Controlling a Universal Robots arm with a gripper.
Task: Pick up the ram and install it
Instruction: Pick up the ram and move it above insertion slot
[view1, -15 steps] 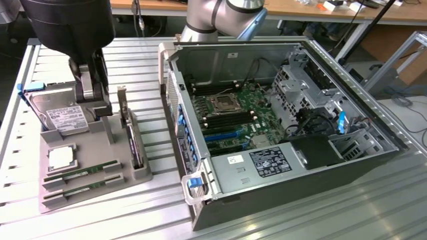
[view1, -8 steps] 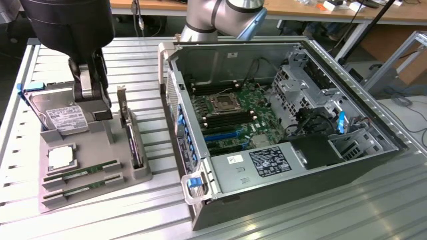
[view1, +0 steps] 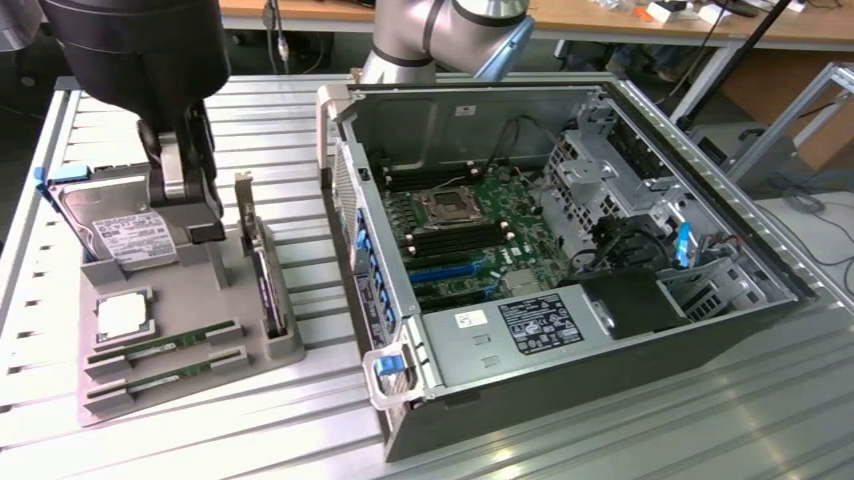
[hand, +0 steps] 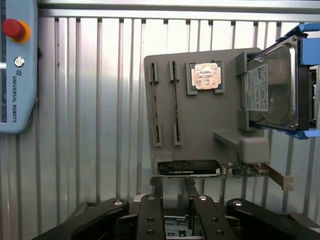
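Observation:
Two ram sticks (view1: 163, 350) (view1: 158, 384), thin and green, lie side by side in slots at one end of a grey holder tray (view1: 200, 300). From the wrist view the same ram sticks (hand: 156, 105) (hand: 175, 105) run as narrow strips on the tray (hand: 200, 125). My gripper (view1: 187, 215) hangs over the tray's other end, beside the hard drive, well away from the sticks. Its fingers (hand: 157, 187) stand slightly apart with nothing between them, so the gripper (hand: 173, 187) is open. The open computer case (view1: 561, 250) shows its motherboard (view1: 467, 225).
The tray also holds a silver hard drive (view1: 127, 240), a processor chip (view1: 123, 315) and a dark expansion card on edge (view1: 260, 260). A teach pendant with a red button (hand: 15, 30) lies on the slatted metal table (hand: 100, 125). The case walls (view1: 387, 330) rise beside the tray.

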